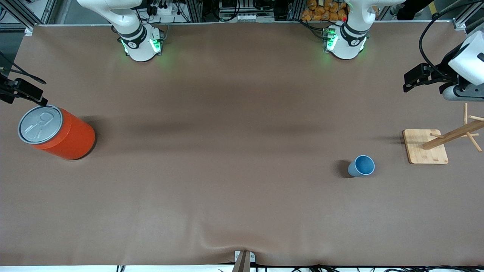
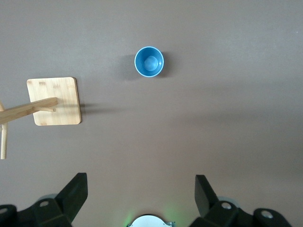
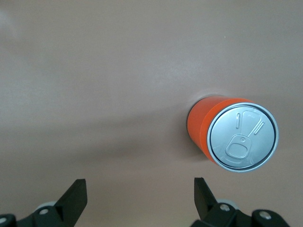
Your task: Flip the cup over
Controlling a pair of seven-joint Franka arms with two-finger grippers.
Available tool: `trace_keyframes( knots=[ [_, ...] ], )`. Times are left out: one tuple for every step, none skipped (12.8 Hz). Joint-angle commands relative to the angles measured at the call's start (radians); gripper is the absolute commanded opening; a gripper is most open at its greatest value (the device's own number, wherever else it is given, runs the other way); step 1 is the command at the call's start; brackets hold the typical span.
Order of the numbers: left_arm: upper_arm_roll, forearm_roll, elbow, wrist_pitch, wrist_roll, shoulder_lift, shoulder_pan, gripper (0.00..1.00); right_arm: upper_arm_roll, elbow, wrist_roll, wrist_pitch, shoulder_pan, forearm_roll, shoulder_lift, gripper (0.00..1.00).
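Inspecting: I find the blue cup [image 1: 362, 166] upright, mouth up, at eight o'clock of the wooden rack [image 1: 425, 146]. Left tool [image 2: 140, 191] and right tool [image 3: 140, 193] wait spread wide, holding nothing, likely parked clear.

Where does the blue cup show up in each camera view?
Front view: blue cup stands open end up toward the left arm's end, beside the wooden rack.
Left wrist view: same cup, near the rack's base.
Right wrist view: not in it.
Shared landmark: the rack.
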Motion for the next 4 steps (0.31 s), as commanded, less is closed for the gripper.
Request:
trace_keyframes(
  knots=[
    [-0.002, -0.016, 0.021, -0.005, -0.004, 0.008, 0.006, 1.0, 0.002, 0.007, -0.014, -0.009, -0.006, 0.006, 0.004, 1.0],
    [-0.002, -0.011, 0.021, -0.003, -0.002, 0.008, 0.008, 1.0, 0.002, 0.007, -0.013, -0.011, -0.006, 0.006, 0.004, 1.0],
    [0.0, -0.011, 0.021, -0.005, -0.002, 0.008, 0.008, 1.0, 0.002, 0.007, -0.013, -0.016, -0.007, 0.006, 0.004, 1.0],
    [0.0, -0.013, 0.021, -0.005, -0.002, 0.008, 0.018, 1.0, 0.002, 0.007, -0.014, -0.016, -0.006, 0.006, 0.004, 1.0]
  ],
)
